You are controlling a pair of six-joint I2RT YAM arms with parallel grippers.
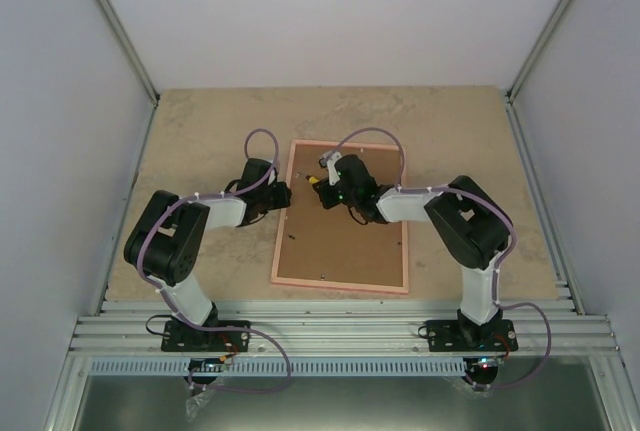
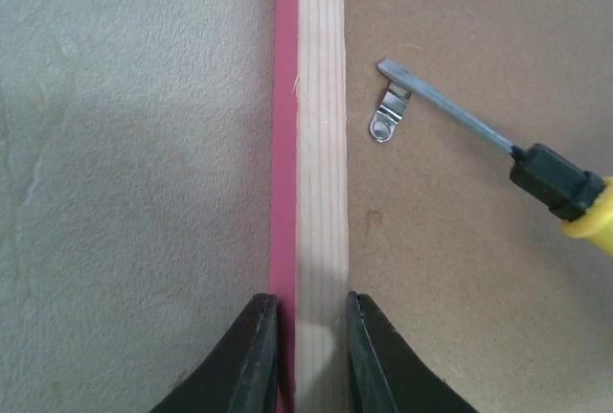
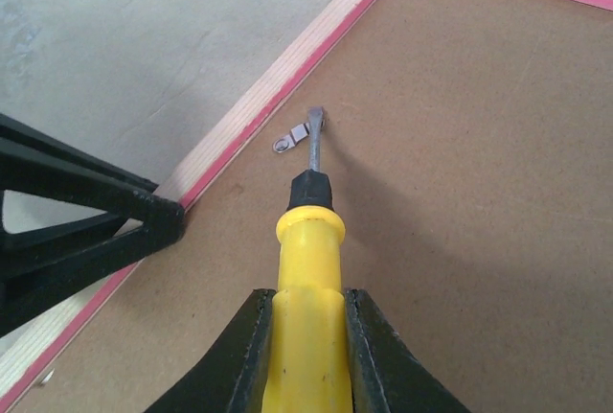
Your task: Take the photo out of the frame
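The pink frame (image 1: 340, 286) lies face down mid-table, its brown fibreboard back (image 1: 345, 246) facing up. The photo is hidden beneath that back. My left gripper (image 2: 311, 300) is shut on the frame's left rail (image 2: 319, 145), one finger on each side of the wood. My right gripper (image 3: 308, 293) is shut on the yellow handle of a screwdriver (image 3: 310, 240). The screwdriver's blade tip rests at a small metal retaining tab (image 3: 290, 138) on the back, close to the left rail. In the left wrist view the tab (image 2: 388, 118) sits under the blade (image 2: 445, 104).
Beige tabletop (image 1: 200, 131) surrounds the frame, with white walls on three sides. Both arms reach in over the frame's upper half, the left gripper (image 1: 285, 194) and right gripper (image 1: 330, 191) close together. A metal rail (image 1: 340, 331) carries the arm bases at the near edge.
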